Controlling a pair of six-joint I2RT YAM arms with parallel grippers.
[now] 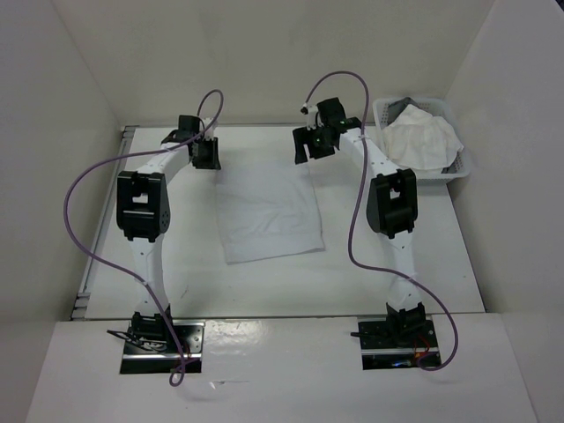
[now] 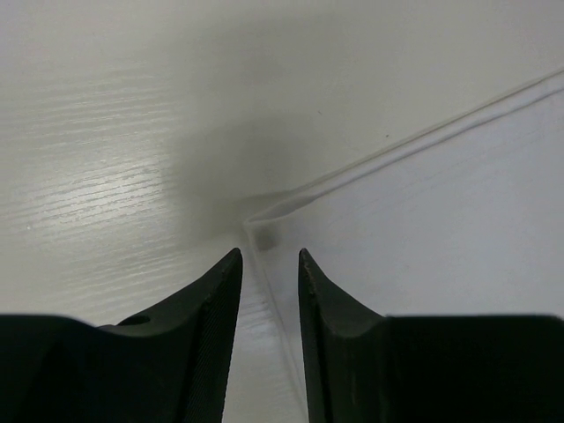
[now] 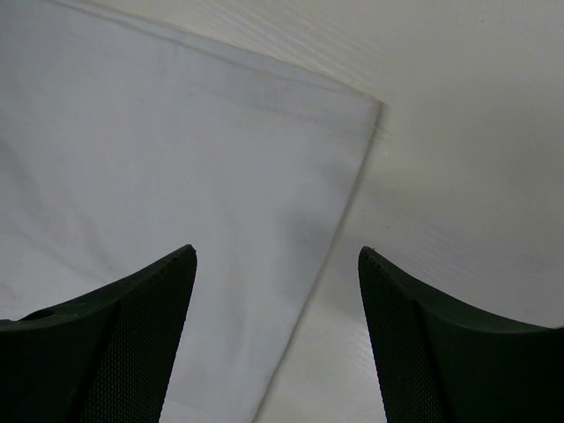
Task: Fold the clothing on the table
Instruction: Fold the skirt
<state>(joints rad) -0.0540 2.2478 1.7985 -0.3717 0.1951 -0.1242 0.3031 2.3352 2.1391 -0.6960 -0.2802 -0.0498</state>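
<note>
1. left gripper [image 2: 267, 257] sits low at the far-left corner of the clothing [image 1: 269, 211], jaws set to a slim gap and not clenched, cloth edge running between the tips. Nothing looks pinched, so it reads as lined up to nip that corner
2. right gripper [image 3: 278, 256] is over the far-right corner, jaws spread wide and empty, side edge of the cloth passing between them. Probably the matching grab point, so both far corners can be lifted together and carried toward the near edge
3. clothing lies flat mid table [image 1: 176, 264], between the two arms, a bit skewed to the table's edges
4. look: plain white, thin, rectangular, stitched hem along the edge, faint creases, seemingly one layer, not folded
5. basket [image 1: 464, 166] at far right holds crumpled white fabric, apart from the clothing
</note>
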